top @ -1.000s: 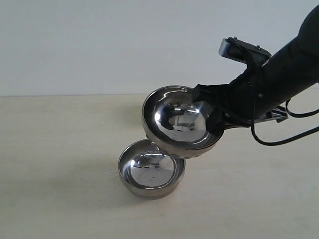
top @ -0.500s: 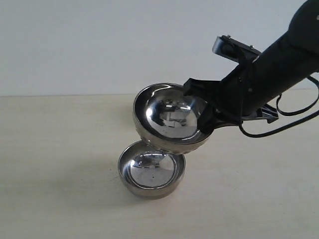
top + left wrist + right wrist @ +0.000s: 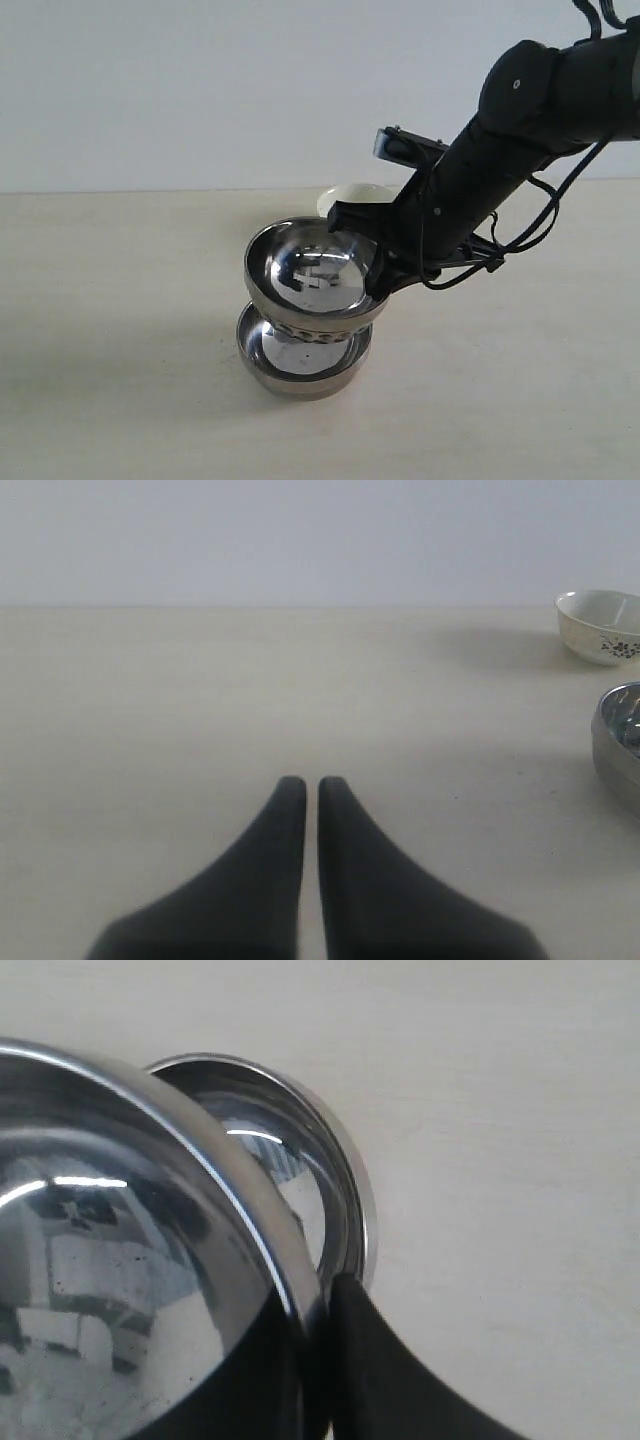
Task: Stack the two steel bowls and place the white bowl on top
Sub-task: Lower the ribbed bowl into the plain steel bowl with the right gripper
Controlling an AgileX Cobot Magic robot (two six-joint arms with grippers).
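Closest to me on the table (image 3: pixel 120 400), the lower steel bowl (image 3: pixel 303 362) sits upright, mouth open. Right over it I see the upper steel bowl (image 3: pixel 308 272), the one with the ribbed underside. It is shifted slightly off centre, and its base is still above the lower bowl's mouth. It hangs just clear. My right claw (image 3: pixel 315 1332) is pinching that upper bowl's rim, one finger inside the bowl and one outside, with the dark arm slanting up and away to the right. My left claw (image 3: pixel 312 783) is pressed together with only a thin slit between the fingers. It grips nothing and sits over bare table off to the side. Behind the steel bowls stands the white bowl (image 3: pixel 350 196), upright, partly hidden by the right arm, apart from both steel bowls. Beyond it is a plain pale wall (image 3: pixel 200 90).
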